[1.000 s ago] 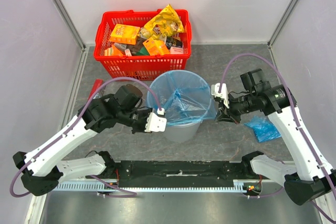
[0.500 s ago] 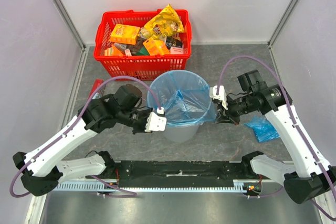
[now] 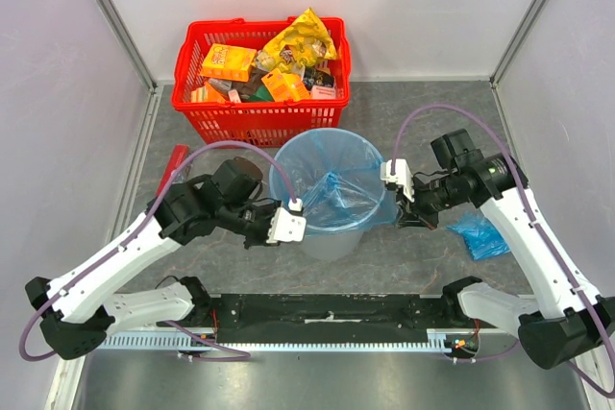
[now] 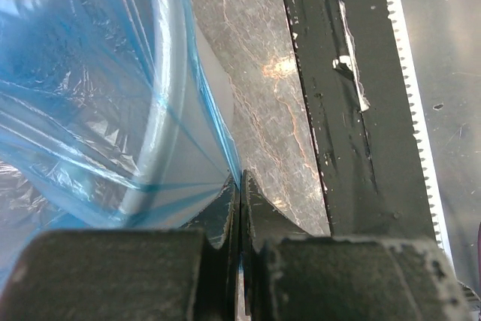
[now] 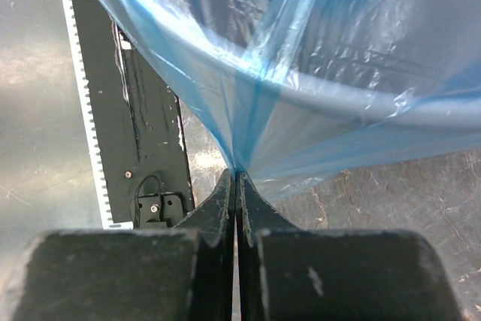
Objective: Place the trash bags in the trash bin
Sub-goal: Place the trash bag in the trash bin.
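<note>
The light-grey trash bin (image 3: 332,240) stands mid-table, lined with a blue trash bag (image 3: 332,175) spread over its rim. At the bin's left side my left gripper (image 3: 300,224) is shut on the bag's edge; in the left wrist view its jaws (image 4: 240,176) pinch the blue film (image 4: 90,95) beside the bin rim (image 4: 164,110). My right gripper (image 3: 396,216) is shut on the bag's edge at the bin's right side, and there the film (image 5: 316,50) fans out from the closed tips (image 5: 237,174) over the rim (image 5: 421,107). A second bundled blue bag (image 3: 480,234) lies on the table to the right.
A red mesh basket (image 3: 259,114) full of snack packets, with a yellow packet (image 3: 303,40) on top, stands right behind the bin. A red flat object (image 3: 176,162) lies at the left wall. A black rail (image 3: 327,314) runs along the near edge.
My right arm has lowered slightly, keeping hold of the bag's edge. The left arm has barely moved.
</note>
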